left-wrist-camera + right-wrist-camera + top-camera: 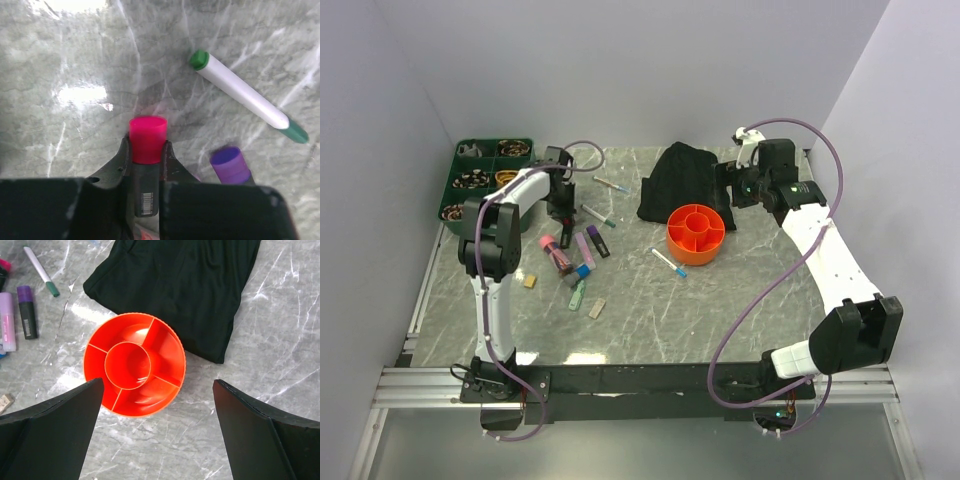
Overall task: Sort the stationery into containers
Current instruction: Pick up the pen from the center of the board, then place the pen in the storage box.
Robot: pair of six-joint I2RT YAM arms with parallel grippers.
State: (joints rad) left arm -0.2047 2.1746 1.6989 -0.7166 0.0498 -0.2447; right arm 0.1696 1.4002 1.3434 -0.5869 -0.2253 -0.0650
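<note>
My left gripper [560, 207] is shut on a chunky black marker with a pink cap [147, 137], held low over the marble table. Beside it lie a white pen with green ends [245, 95] and a purple-capped marker [230, 165]. More markers, pens and tan erasers lie left of centre [582, 262]. The round orange divided tub [696, 233] stands mid-table, and a blue-capped pen [669, 263] lies by it. My right gripper [157, 385] is open and empty, high above the tub [177, 347]. The dark green tray [457, 172] stands at the back left.
A black fabric heap [685, 180] lies just behind the tub and also shows in the right wrist view [185, 285]. The tray's compartments hold various small things. White walls enclose the table at the back and on both sides.
</note>
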